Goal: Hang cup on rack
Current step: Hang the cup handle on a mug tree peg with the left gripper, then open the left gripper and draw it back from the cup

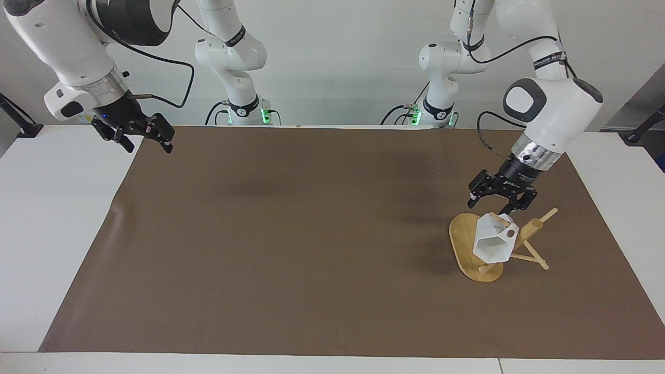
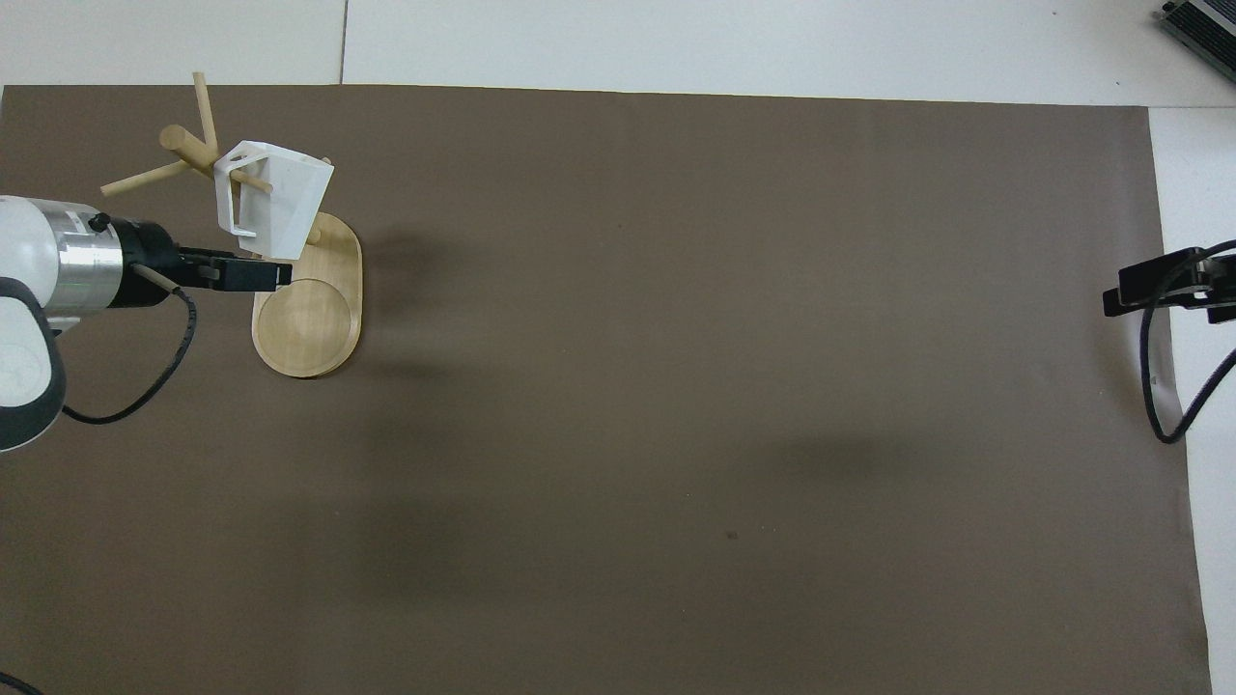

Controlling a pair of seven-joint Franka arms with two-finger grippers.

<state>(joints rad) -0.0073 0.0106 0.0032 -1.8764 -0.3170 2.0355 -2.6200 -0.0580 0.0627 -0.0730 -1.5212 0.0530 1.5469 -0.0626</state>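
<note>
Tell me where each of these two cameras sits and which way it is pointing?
Facing view: high across the table, looking at the robots; both arms show, the open left gripper just above the cup hanging on the rack, the open right gripper waiting over the table's edge.
Overhead view: high above the robots' end, looking steeply down; only the left forearm and left gripper and the right gripper show.
Shared: cup, rack, brown mat, half a turn apart.
</note>
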